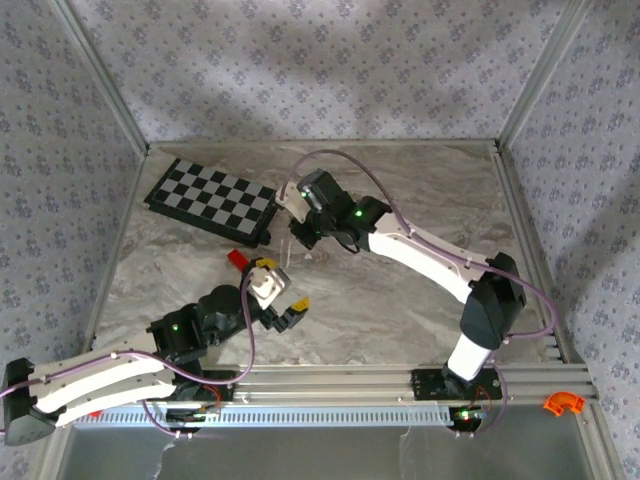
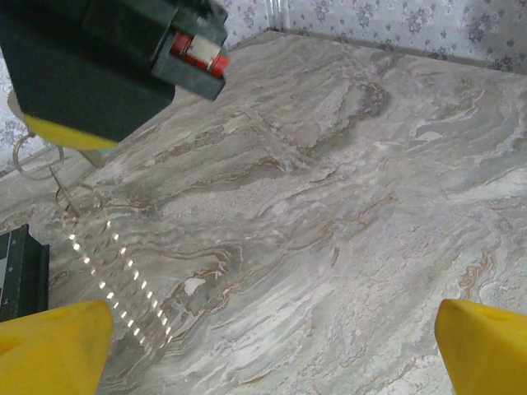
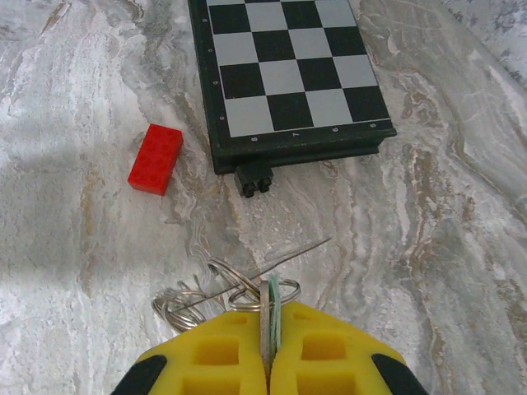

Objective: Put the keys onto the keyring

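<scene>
No word, label, brand or number can be read with any certainty; the nearest thing to writing is a row of tiny pale marks (image 3: 298,132) on the dark border of the flat folding chessboard of black and pale grey squares (image 3: 288,66), which lies straight ahead of the jaws of the right gripper (image 3: 269,333) and well beyond them. The marks are spaced along the border edge that faces the jaws and up the border on their left side; all are too small to tell letters from digits.
</scene>
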`<action>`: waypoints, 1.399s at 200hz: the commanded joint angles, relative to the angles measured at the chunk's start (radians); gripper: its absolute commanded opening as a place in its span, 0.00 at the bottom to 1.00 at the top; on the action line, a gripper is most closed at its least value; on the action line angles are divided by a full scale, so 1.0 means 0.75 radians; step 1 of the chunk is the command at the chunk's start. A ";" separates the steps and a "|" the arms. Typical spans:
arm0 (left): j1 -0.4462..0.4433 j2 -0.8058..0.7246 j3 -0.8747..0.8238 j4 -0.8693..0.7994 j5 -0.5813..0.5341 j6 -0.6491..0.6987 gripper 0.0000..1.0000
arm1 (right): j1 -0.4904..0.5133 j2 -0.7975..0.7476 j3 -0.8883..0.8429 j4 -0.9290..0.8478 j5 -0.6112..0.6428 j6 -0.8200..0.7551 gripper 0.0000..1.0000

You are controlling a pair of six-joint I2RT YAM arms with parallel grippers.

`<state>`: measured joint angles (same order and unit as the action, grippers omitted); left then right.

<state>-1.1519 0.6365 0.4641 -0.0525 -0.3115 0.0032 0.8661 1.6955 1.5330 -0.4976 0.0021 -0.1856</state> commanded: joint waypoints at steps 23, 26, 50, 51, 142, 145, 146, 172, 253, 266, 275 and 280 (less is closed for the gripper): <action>0.008 -0.072 -0.037 0.027 -0.028 -0.029 0.99 | 0.005 0.062 0.066 0.031 -0.066 0.081 0.00; 0.008 -0.074 -0.039 0.027 -0.028 -0.029 0.99 | 0.005 0.066 0.067 0.031 -0.069 0.083 0.00; 0.008 -0.099 -0.048 0.029 -0.031 -0.023 0.99 | 0.008 0.096 0.079 0.026 -0.088 0.105 0.00; 0.008 -0.100 -0.048 0.029 -0.032 -0.023 0.99 | 0.007 0.097 0.079 0.026 -0.090 0.106 0.00; 0.008 -0.159 -0.070 0.035 -0.044 -0.019 0.99 | 0.035 0.157 0.087 0.040 -0.148 0.139 0.00; 0.010 -0.160 -0.072 0.035 -0.045 -0.017 0.99 | 0.035 0.157 0.084 0.042 -0.149 0.141 0.00; 0.009 -0.161 -0.071 0.035 -0.045 -0.017 1.00 | 0.037 0.158 0.085 0.042 -0.151 0.141 0.00; 0.011 -0.173 -0.075 0.037 -0.051 -0.010 0.99 | 0.040 0.154 0.063 0.043 -0.174 0.145 0.00; 0.014 -0.219 -0.097 0.045 -0.062 -0.004 0.99 | 0.039 0.107 -0.041 0.067 -0.262 0.157 0.00; 0.016 -0.227 -0.098 0.043 -0.062 -0.003 0.99 | 0.038 0.098 -0.057 0.065 -0.274 0.159 0.00; 0.016 -0.229 -0.099 0.043 -0.065 -0.004 0.99 | 0.038 0.089 -0.070 0.066 -0.280 0.161 0.00; 0.016 -0.232 -0.101 0.043 -0.066 -0.004 0.99 | 0.038 0.085 -0.079 0.067 -0.282 0.161 0.00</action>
<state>-1.1450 0.4782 0.4019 -0.0494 -0.3382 -0.0021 0.8928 1.7996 1.4967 -0.4545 -0.1780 -0.0841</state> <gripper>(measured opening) 0.994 0.071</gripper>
